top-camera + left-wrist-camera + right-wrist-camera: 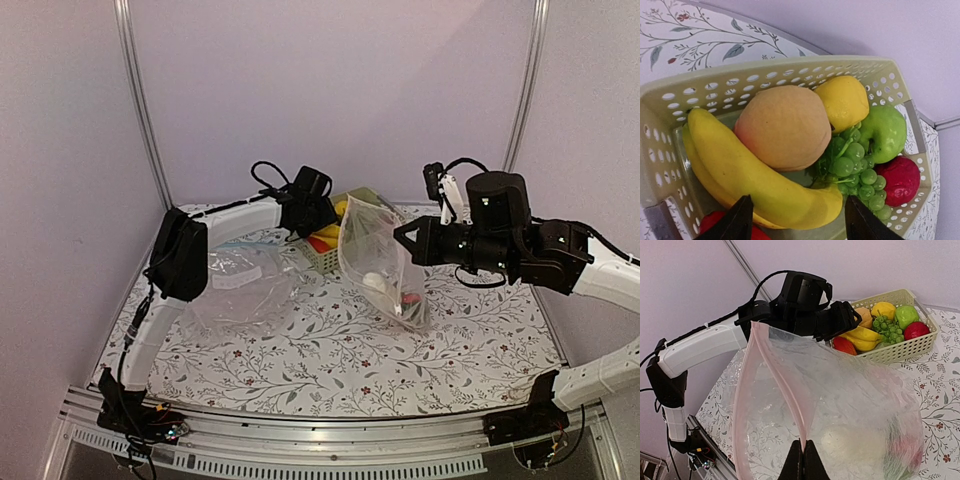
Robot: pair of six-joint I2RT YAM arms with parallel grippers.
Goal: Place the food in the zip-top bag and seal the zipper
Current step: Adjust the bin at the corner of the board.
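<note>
My right gripper (803, 458) is shut on the pink zipper strip (785, 376) of the clear zip-top bag (855, 390) and holds it up with its mouth open. A white oblong piece (849, 441) and a red item (906, 452) lie inside. The slider is not in view. My left gripper (797, 222) is open just above the banana (755, 175) in the basket (765, 75). Beside it are the peach (782, 125), lemon (842, 100), green apple (885, 132), grapes (855, 167) and a red fruit (900, 180). The bag (380, 262) hangs right of the basket (328, 258).
A second clear bag (240, 285) lies flat on the flowered table at the left, under the left arm (235, 215). Pale walls and metal posts close in the back and sides. The table's front rail runs along the bottom.
</note>
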